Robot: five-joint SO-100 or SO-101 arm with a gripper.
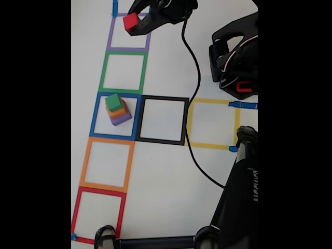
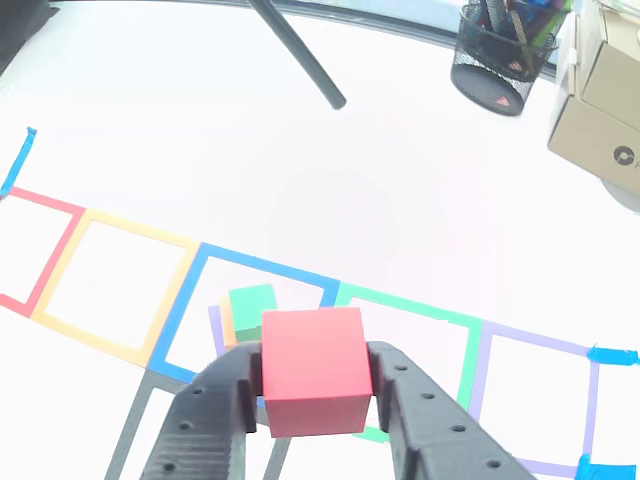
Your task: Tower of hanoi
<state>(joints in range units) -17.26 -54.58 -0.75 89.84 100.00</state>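
Note:
A stack of three cubes stands inside the blue tape square: purple cube (image 1: 122,118) at the bottom, orange cube (image 1: 118,110) in the middle, green cube (image 1: 113,101) on top. In the other view the green cube (image 2: 251,300) peeks out behind the held block. My gripper (image 1: 134,24) is shut on the red cube (image 1: 130,21), held over the purple tape square at the top of the fixed view. The other view shows the red cube (image 2: 314,371) clamped between the two black fingers (image 2: 222,410) of my gripper (image 2: 315,385).
Tape squares run in a column: purple (image 1: 111,39), green (image 1: 104,70), blue (image 1: 95,114), orange (image 1: 85,163), red (image 1: 76,210); black (image 1: 163,98) and yellow (image 1: 212,101) sit to the right. A cable (image 1: 195,67) crosses the table. A pen holder (image 2: 500,70) and boxes (image 2: 600,100) stand far off.

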